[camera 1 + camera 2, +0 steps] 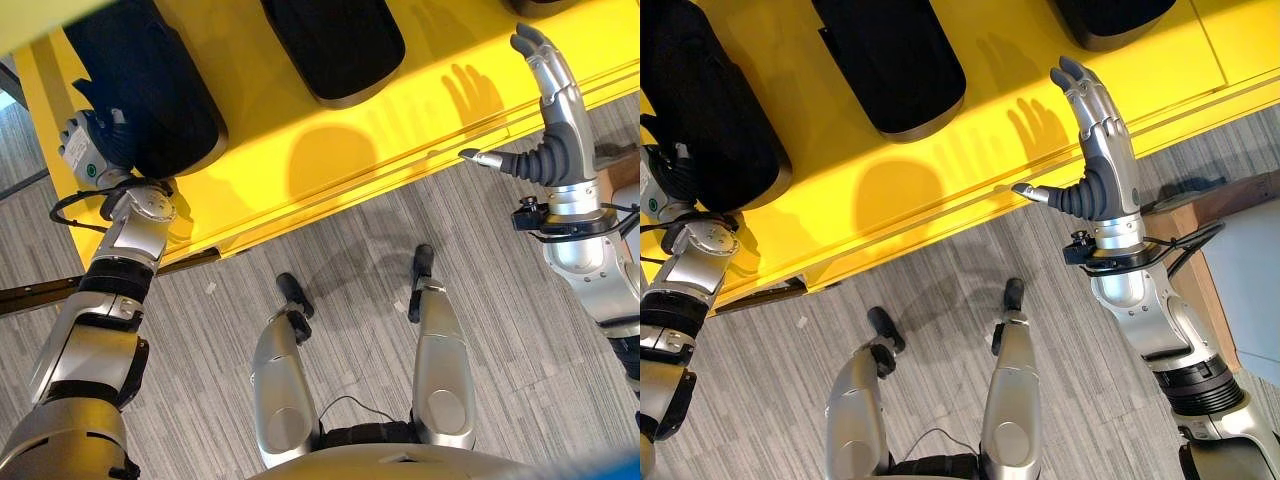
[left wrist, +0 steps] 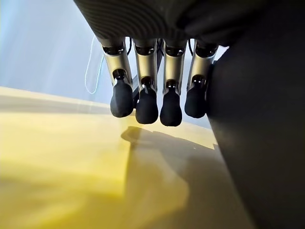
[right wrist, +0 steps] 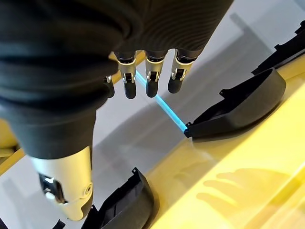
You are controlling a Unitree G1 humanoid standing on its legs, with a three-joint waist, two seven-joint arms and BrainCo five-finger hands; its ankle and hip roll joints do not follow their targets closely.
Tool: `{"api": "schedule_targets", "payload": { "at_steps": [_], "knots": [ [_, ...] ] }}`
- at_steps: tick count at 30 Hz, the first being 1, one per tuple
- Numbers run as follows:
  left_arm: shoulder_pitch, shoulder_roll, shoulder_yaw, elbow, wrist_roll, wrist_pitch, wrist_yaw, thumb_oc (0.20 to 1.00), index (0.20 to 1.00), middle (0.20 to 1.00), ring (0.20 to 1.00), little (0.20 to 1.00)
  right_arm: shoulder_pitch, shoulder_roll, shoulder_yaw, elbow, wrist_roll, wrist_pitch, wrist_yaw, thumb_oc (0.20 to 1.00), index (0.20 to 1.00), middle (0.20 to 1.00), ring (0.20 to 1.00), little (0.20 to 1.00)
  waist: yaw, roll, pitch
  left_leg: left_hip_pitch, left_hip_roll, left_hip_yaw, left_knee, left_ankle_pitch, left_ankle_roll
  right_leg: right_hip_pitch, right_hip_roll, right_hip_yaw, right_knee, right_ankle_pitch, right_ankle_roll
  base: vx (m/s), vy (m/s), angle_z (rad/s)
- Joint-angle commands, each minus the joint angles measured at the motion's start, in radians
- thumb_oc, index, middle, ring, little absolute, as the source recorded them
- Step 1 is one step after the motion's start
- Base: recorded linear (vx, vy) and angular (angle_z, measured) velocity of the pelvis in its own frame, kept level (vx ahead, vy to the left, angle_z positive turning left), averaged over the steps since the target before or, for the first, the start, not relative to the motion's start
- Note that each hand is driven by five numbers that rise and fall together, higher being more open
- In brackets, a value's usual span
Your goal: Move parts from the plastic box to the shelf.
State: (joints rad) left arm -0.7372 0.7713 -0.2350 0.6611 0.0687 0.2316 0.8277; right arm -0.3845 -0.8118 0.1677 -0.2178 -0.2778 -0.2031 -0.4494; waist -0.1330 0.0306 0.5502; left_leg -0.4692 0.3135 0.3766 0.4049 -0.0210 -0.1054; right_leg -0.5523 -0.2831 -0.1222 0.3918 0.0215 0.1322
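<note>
A yellow shelf (image 1: 330, 150) spans the top of the eye views and carries several black moulded parts. My left hand (image 2: 170, 81) is at the shelf's left end, pressed up beside the leftmost black part (image 1: 150, 90). Its fingers are curled over the yellow surface, with that part (image 2: 257, 143) close alongside them and nothing in their grasp. My right hand (image 1: 1100, 150) hovers over the shelf's front edge at the right, fingers straight, thumb out to the side, holding nothing. A second part (image 1: 335, 45) lies in the middle and a third (image 1: 1110, 20) further right.
Grey carpet floor (image 1: 350, 290) lies below the shelf's front edge. A brown wooden edge (image 1: 1200, 215) with a pale panel (image 1: 1250, 270) stands by my right arm. The right wrist view shows three black parts (image 3: 238, 109) (image 3: 128, 205) on the shelf.
</note>
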Motion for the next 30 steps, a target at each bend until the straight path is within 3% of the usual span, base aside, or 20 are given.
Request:
{"api": "schedule_targets", "payload": {
  "at_steps": [1,5,6,7,8,23,30],
  "knots": [
    [-0.040,0.089,0.006,0.032,0.065,0.004,0.036,0.200,0.200,0.200,0.200,0.200,-0.011,-0.014,-0.045,-0.043,0.030,-0.032,-0.007,1.000,1.000,1.000,1.000,1.000,-0.011,-0.007,-0.030,-0.014,-0.073,-0.011,-0.024,-0.014,0.024,-0.035,0.102,-0.004,0.158,-0.146,-0.004,0.00,0.000,0.00],
    [-0.032,0.083,0.009,0.034,0.002,0.000,0.051,0.200,0.200,0.200,0.200,0.200,-0.006,-0.014,-0.038,-0.039,0.030,-0.034,-0.011,1.000,1.000,1.000,1.000,1.000,-0.010,-0.009,-0.030,-0.019,-0.073,-0.011,-0.020,-0.014,0.025,-0.040,0.104,-0.005,0.163,-0.148,-0.006,0.00,0.000,0.00],
    [-0.028,0.076,0.018,0.029,0.010,0.017,0.049,0.476,0.476,0.476,0.476,0.476,0.002,-0.008,-0.040,-0.043,0.026,-0.033,-0.008,1.000,1.000,1.000,1.000,1.000,-0.009,-0.010,-0.030,-0.017,-0.073,-0.011,-0.020,-0.014,0.026,-0.038,0.105,-0.006,0.162,-0.147,-0.005,0.00,0.000,0.00],
    [-0.026,0.076,0.021,0.026,0.007,0.022,0.054,0.642,0.642,0.642,0.642,0.642,0.005,-0.006,-0.042,-0.044,0.026,-0.033,-0.007,1.000,1.000,1.000,1.000,1.000,-0.008,-0.011,-0.030,-0.017,-0.073,-0.011,-0.020,-0.014,0.025,-0.037,0.105,-0.007,0.161,-0.147,-0.005,0.00,0.000,0.00],
    [-0.021,0.066,0.029,0.025,-0.019,0.028,0.073,1.000,1.000,1.000,1.000,1.000,0.005,-0.003,-0.039,-0.046,0.022,-0.018,-0.007,1.000,1.000,1.000,1.000,1.000,-0.006,-0.011,-0.030,-0.016,-0.074,-0.012,-0.022,-0.013,0.025,-0.038,0.106,-0.008,0.164,-0.148,-0.005,0.00,0.000,0.00],
    [-0.002,0.017,0.138,0.008,-0.101,-0.100,0.256,1.000,1.000,1.000,1.000,1.000,0.012,0.043,-0.009,-0.053,0.013,0.043,-0.029,1.000,1.000,1.000,1.000,1.000,0.006,-0.020,-0.030,0.005,-0.074,-0.014,-0.034,-0.007,0.021,-0.015,0.116,-0.010,0.157,-0.152,-0.009,0.00,0.000,0.00],
    [0.005,0.005,0.199,-0.063,-0.068,-0.251,0.385,1.000,1.000,1.000,1.000,1.000,0.020,0.057,-0.006,-0.064,0.010,0.058,-0.028,1.000,1.000,1.000,1.000,1.000,0.012,-0.024,-0.030,0.035,-0.074,-0.020,-0.042,-0.010,0.020,0.016,0.119,-0.007,0.151,-0.157,-0.011,0.01,-0.027,0.01]
  ]
}}
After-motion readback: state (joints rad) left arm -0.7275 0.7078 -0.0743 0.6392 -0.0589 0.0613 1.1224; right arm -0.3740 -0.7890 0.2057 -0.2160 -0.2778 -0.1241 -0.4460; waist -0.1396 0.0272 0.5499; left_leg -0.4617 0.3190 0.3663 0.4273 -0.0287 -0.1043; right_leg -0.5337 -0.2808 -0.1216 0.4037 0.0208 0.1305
